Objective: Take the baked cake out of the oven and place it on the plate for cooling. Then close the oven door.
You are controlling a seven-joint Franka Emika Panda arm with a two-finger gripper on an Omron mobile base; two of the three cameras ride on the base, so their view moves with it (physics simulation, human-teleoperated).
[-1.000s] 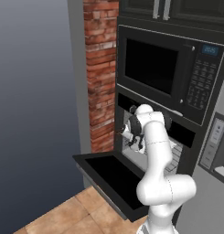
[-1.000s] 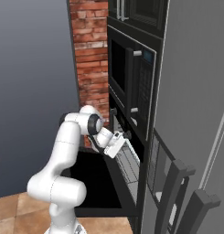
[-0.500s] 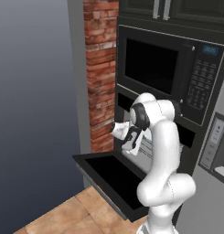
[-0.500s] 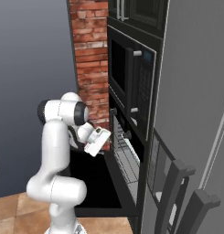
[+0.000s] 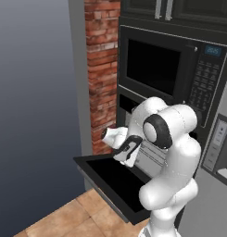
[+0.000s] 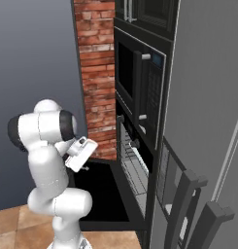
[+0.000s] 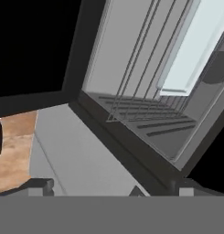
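Note:
The black oven [image 6: 133, 164] stands with its door [image 5: 116, 181] dropped flat, and several wire racks [image 7: 145, 116] show inside the grey cavity. My gripper [image 5: 128, 156] hangs over the lowered door [image 6: 98, 195], just outside the cavity mouth, pointing in and down. In the hand view its two dark fingertips [image 7: 40, 185] stand far apart, so the gripper [image 7: 113, 188] is open with nothing between them. The racks I can see carry a pale blue tray. Cake and plate are out of view.
A black microwave [image 5: 173, 69] with a keypad sits right above the oven. A red brick column [image 5: 103, 69] borders the oven's left side. Dark cabinet handles [image 6: 195, 204] stick out at the right. Tan floor tiles [image 5: 78, 215] lie below the door's front edge.
My arm has drawn back out of the oven cavity and folded, carrying the hand left and outward over the lowered door. The door has stayed down.

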